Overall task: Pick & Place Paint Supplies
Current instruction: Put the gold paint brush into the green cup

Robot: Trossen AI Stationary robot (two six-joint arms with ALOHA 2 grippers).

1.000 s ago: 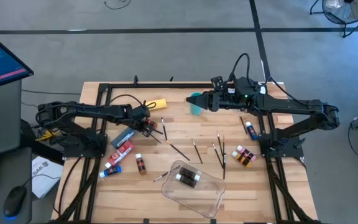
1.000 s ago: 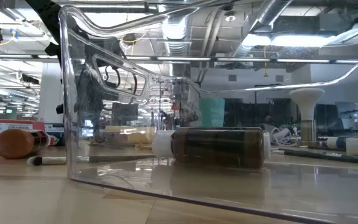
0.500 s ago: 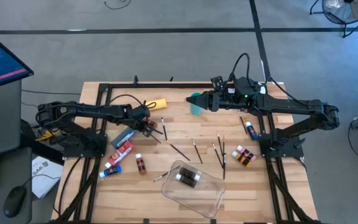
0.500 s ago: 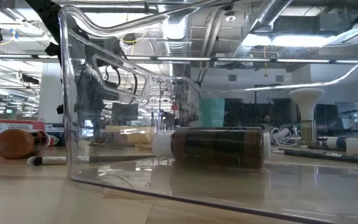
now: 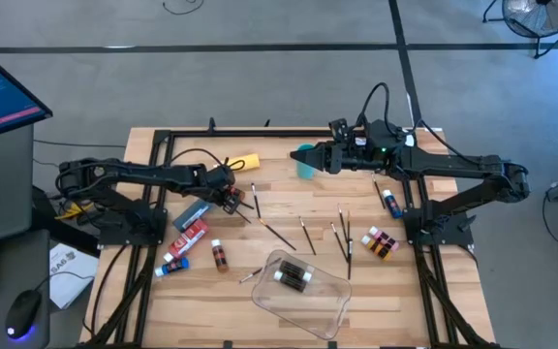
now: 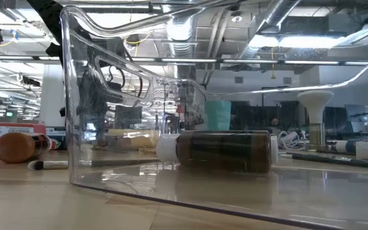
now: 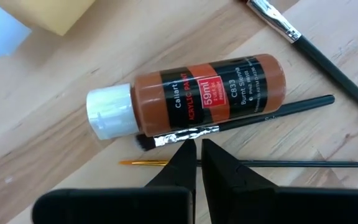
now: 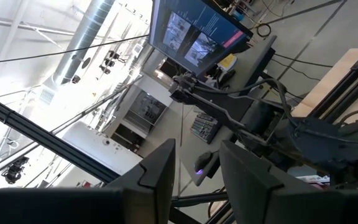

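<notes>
Wooden worktop point(image 5: 260, 218), slatted, on grey floor; items as follows. Left claw point(image 7: 197, 155): fingers together, empty, tips just above a thin brush point(image 7: 241, 163), w/ brown paint bottle point(image 7: 191, 94) (white cap) and a second brush point(image 7: 241, 122) close beyond. Right claw point(image 8: 194, 163): raised at approx. 12 o'clock of worktop beside teal cup point(image 5: 305, 163), fingers apart, nothing seen between them. Clear tray point(image 5: 303, 293) at 6 o'clock, holding two dark bottles point(image 5: 294, 277). Loose brushes point(image 5: 342, 233) at centre. Red tube point(image 5: 191, 236) and white-capped blue bottle at 8 o'clock. Small bottles point(image 5: 381, 241) at 4 o'clock. Yellow bottle point(image 5: 243, 162) at 11 o'clock.
</notes>
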